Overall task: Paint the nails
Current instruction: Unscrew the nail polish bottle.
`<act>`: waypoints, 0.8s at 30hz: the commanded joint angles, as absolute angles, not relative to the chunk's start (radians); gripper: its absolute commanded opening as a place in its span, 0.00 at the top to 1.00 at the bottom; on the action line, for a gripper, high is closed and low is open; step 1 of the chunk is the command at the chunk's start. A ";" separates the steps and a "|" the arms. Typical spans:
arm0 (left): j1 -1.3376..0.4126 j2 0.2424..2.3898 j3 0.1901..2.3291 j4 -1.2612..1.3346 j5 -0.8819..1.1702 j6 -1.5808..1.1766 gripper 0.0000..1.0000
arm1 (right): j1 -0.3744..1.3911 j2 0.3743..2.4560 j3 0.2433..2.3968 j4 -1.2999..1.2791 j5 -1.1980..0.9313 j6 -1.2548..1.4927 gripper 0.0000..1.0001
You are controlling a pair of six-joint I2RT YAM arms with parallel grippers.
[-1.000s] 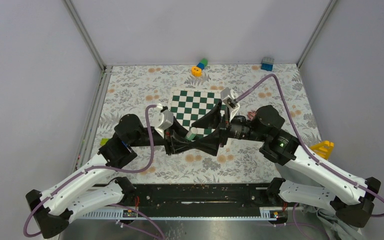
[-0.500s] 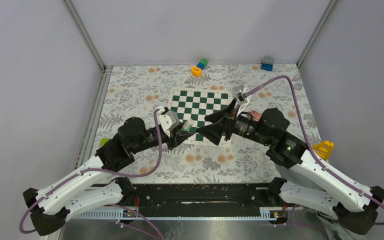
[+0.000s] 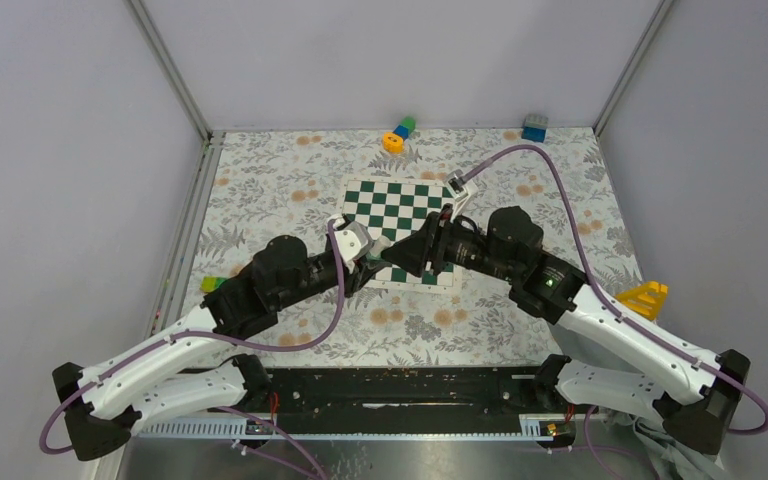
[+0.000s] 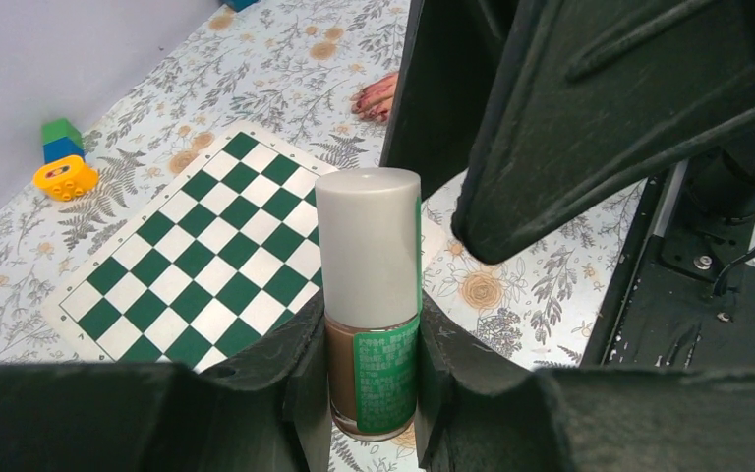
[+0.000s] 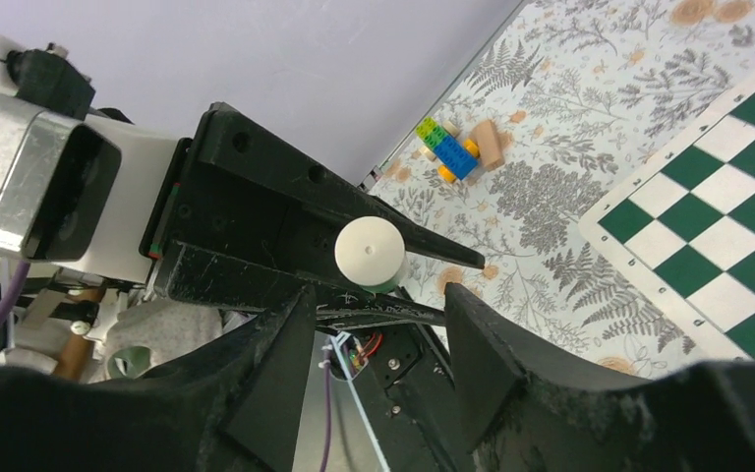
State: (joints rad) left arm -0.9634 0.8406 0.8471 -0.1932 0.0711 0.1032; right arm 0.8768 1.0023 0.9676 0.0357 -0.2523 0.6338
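A nail polish bottle (image 4: 369, 295) with brown polish, a green label and a pale grey cap lies nearly level between my left gripper's (image 4: 369, 398) jaws, which are shut on its body. From above, the left gripper (image 3: 364, 264) sits at the chessboard's near edge. My right gripper (image 3: 402, 256) points at it from the right. In the right wrist view the round cap (image 5: 371, 251) shows end-on just beyond the right gripper (image 5: 378, 295), whose jaws stand apart around nothing. Fingers with reddish nails (image 4: 377, 94) lie on the cloth past the board; from above the right arm hides them.
The green-and-white chessboard (image 3: 400, 205) lies mid-table on the floral cloth. Toy bricks sit at the back (image 3: 398, 134), back right (image 3: 534, 127) and left (image 3: 211, 283). A yellow piece (image 3: 645, 297) lies at the right edge. Grey walls enclose the table.
The right gripper has swung left to face the bottle's cap, and its jaws have narrowed. The left arm has carried the bottle toward the back of the table.
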 commanded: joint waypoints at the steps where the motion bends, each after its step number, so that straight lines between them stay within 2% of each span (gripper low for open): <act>1: -0.974 0.837 0.896 -0.177 0.019 0.130 1.00 | 0.868 1.029 1.018 0.078 -0.269 0.690 0.44; 4: -0.982 0.835 0.892 -0.176 0.011 0.138 1.00 | 0.868 1.054 1.035 0.085 -0.292 0.698 0.49; 16: -1.005 0.852 0.890 -0.180 -0.040 0.152 1.00 | 0.867 1.088 1.050 0.097 -0.305 0.715 0.58; 19: -1.007 0.855 0.888 -0.180 -0.044 0.155 1.00 | 0.868 1.087 1.054 0.082 -0.301 0.703 0.68; 24: -1.006 0.858 0.894 -0.188 -0.029 0.157 1.00 | 0.868 1.081 1.057 0.060 -0.295 0.673 0.96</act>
State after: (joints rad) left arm -1.0035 0.8532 0.8471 -0.2016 -0.0086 0.1394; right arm 0.8722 1.0904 1.0065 0.0467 -0.2806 0.6945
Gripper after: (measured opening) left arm 0.286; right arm 0.358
